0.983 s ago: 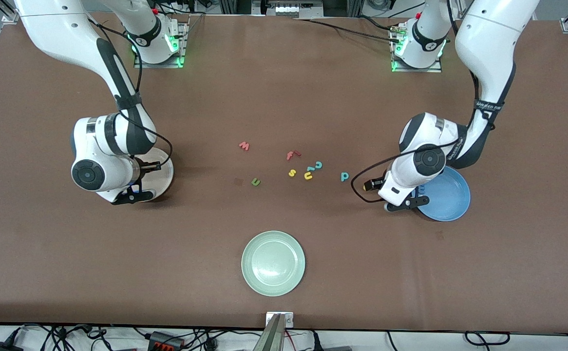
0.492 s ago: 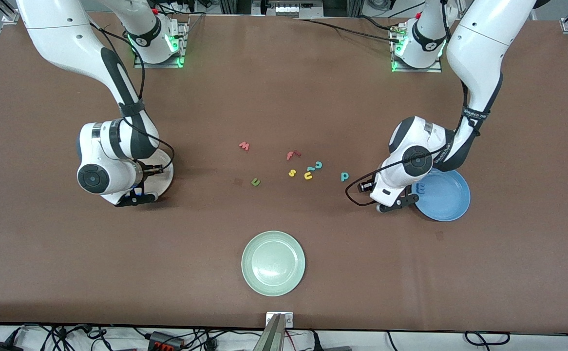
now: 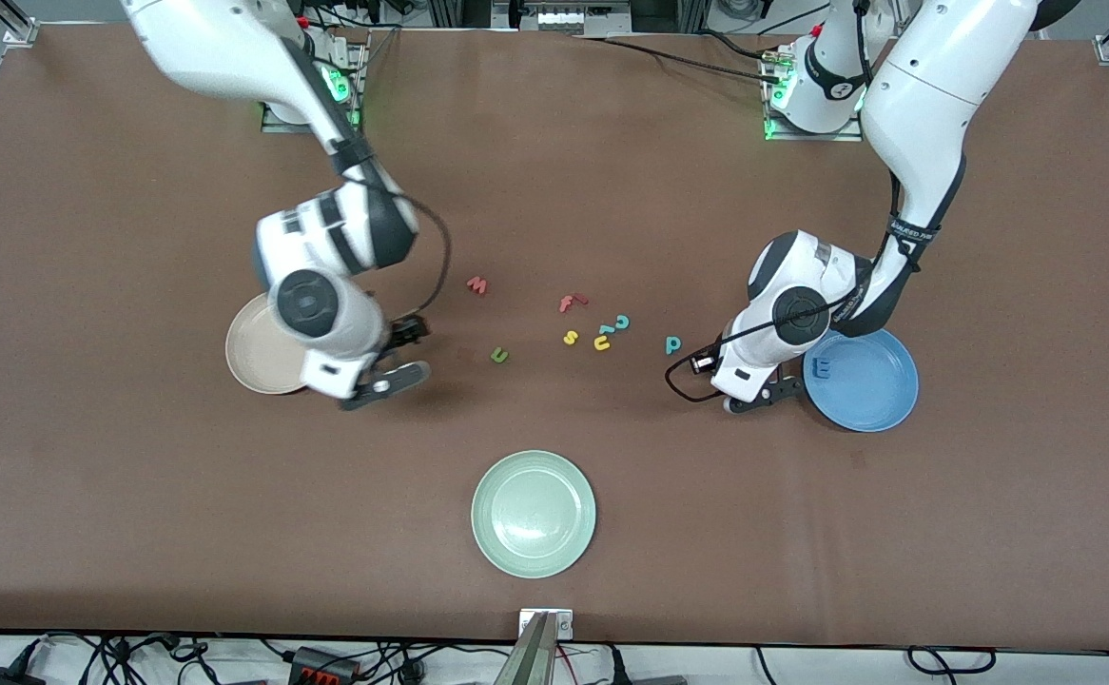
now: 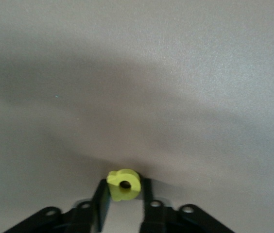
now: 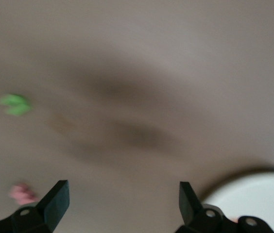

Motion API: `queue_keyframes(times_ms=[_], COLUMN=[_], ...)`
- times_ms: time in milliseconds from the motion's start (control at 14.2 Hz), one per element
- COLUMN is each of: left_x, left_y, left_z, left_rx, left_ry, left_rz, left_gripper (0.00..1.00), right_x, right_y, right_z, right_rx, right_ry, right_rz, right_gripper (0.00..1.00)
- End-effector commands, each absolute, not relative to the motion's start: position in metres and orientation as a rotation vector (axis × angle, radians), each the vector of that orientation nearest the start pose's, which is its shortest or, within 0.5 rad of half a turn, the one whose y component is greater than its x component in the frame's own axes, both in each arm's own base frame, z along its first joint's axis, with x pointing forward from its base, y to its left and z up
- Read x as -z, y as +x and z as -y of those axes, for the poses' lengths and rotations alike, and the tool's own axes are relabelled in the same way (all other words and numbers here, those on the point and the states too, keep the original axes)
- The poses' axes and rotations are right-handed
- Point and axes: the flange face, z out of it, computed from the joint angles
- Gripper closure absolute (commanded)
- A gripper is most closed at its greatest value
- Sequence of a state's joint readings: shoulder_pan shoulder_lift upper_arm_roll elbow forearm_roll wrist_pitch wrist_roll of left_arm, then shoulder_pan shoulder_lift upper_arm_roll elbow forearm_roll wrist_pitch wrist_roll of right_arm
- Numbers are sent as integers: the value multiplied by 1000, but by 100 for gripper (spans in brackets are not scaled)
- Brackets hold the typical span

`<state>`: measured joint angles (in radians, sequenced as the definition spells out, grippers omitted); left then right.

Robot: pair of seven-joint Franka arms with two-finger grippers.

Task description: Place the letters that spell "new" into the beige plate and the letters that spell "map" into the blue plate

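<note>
The left gripper (image 4: 123, 206) is pinching the yellow a (image 4: 123, 185) low over the table beside the blue plate (image 3: 873, 395), where the m (image 3: 824, 367) is lying. Next it needs carrying over that plate. The right gripper (image 5: 122, 200), fingers apart and empty, is hanging beside the beige plate (image 3: 255, 357), facing the n (image 3: 499, 356) and w (image 3: 476, 284).

Left gripper (image 4: 125, 201) pinches yellow a (image 4: 123, 184) above table (image 4: 176, 73)
</note>
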<state>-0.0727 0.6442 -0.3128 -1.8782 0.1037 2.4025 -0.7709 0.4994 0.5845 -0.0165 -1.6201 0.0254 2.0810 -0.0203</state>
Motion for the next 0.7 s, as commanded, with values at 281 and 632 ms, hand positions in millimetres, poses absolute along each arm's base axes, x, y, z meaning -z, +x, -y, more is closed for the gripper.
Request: queue_keyframes(times_ms=[281,632], left_x=[-218,-254], left_y=[590,606], left_z=[212,127], left_rx=[-223,-251], left_ry=[-3091,-2987], left_rz=[473,74], left_gripper=[85,85], right_x=[-220,-193], right_y=[570,563], right_z=[-410,-428], right_rx=[-8,30], right_ry=[-2981,-2960], right_rz=[971,1048], right_gripper=[13,16])
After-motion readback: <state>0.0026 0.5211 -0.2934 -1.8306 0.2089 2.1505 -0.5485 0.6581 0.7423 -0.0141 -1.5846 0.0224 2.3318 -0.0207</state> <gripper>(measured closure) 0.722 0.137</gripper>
